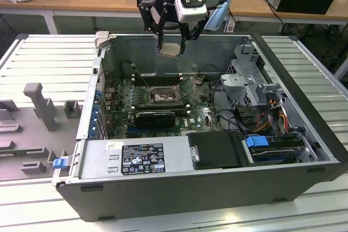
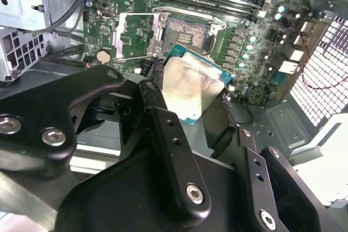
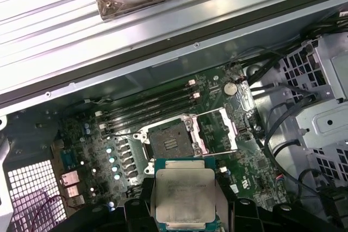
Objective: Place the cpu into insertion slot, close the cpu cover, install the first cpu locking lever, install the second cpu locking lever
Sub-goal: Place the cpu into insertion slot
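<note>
Exterior view: my gripper [image 1: 171, 45] clamps the cpu [image 1: 170, 50] by its edges, well above the open insertion slot [image 1: 161, 96]. I should hold the chip level, square its corners to the socket, and lower it straight, without sliding.

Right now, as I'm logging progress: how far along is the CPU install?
Done: the cpu is picked up. In hand: the gripper holds it above the case. Left: everything else; the insertion slot is empty and the cpu cover lies flipped open beside it.

Corner of cpu [image 2: 191, 85] behind hand [image 2: 193, 113]
</note>
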Robot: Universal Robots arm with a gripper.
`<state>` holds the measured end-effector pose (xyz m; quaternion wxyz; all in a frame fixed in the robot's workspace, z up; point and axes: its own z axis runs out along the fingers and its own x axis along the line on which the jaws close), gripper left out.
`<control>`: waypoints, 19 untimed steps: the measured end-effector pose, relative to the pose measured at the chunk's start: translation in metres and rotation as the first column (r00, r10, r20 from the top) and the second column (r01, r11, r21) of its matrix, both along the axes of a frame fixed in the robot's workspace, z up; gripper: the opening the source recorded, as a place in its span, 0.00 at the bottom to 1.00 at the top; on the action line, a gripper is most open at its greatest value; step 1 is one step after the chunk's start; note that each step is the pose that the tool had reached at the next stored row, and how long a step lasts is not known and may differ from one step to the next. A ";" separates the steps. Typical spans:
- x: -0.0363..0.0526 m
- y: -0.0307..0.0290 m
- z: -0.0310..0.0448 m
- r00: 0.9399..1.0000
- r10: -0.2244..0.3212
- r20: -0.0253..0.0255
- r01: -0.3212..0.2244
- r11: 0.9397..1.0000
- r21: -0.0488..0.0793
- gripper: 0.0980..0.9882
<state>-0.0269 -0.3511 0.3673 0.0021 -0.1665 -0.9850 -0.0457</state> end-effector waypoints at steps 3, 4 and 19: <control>0.0000 0.0000 0.0000 1.000 -0.008 0.000 0.008 1.000 0.000 0.48; 0.0000 0.0000 0.0000 1.000 -0.011 0.000 0.011 1.000 0.000 0.48; 0.0000 0.0000 0.0000 0.999 -0.037 0.000 0.037 0.999 0.000 0.48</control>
